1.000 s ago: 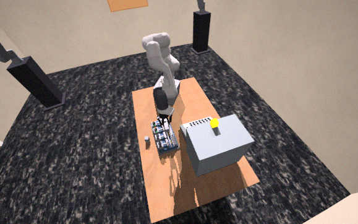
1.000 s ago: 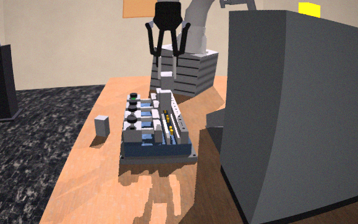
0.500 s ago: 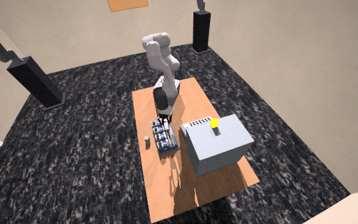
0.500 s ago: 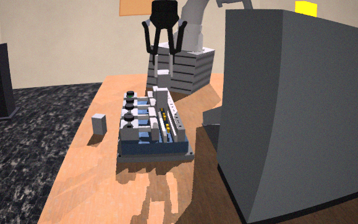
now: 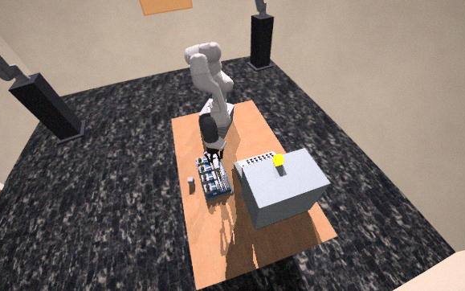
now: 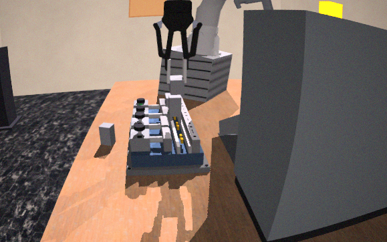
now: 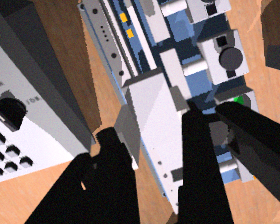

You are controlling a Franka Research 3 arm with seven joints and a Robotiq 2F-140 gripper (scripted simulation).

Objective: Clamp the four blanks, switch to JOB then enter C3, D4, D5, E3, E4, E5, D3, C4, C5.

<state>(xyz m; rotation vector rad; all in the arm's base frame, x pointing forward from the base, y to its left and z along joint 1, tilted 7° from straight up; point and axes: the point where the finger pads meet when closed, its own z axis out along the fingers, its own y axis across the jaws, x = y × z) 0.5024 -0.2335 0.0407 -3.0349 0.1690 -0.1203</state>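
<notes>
Partly closed, the hand (image 5: 214, 157) (image 6: 176, 78) (image 7: 154, 109) has its fingers on either side of a pale blank (image 6: 176, 87), gripping it above the rack's far end. Whether that blank touches the rails, I can't tell. It looks stiff, likely light enough for one grip, and its smooth flat sides could slip or twist if taken off-centre. I'd hold it square across those two faces, fairly high, leaving the foot free to settle. Letting go should wait until it sits properly.

Just beside it, another blank (image 6: 174, 106) stands in the rack (image 5: 220, 197) (image 6: 167, 160). One green lens (image 6: 140, 104) (image 7: 239, 100) is lit, though that alone wouldn't convince me of good seating. Farther out, a loose block (image 5: 190, 180) (image 6: 107, 134) (image 7: 276, 58), probably a blank too, stands upright on the bench (image 5: 207, 257) (image 6: 89, 187). Across from it, the cabinet's lamp (image 5: 278, 159) (image 6: 330, 10) glows.
</notes>
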